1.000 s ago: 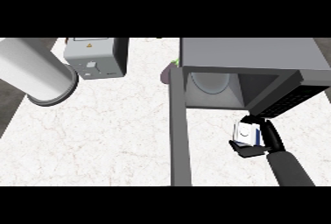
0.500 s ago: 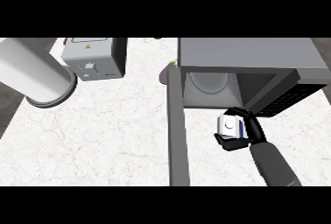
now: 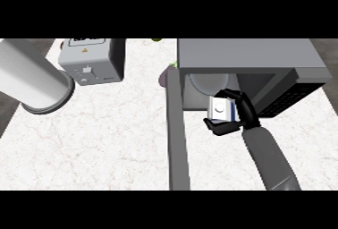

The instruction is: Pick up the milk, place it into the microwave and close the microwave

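**At the microwave's opening, holding milk**

Grips the milk (image 3: 219, 108) with the right robot hand (image 3: 243, 112), black fingers curled round it. Holds it up off the counter (image 3: 112, 143), right at the front of the open microwave (image 3: 244, 51), near the round plate (image 3: 208, 85) inside. Cannot tell if fully inside. Has the grey door (image 3: 177, 147) swung wide, sticking out left of the milk. Shows a grey box (image 3: 89, 62) far back on the left.
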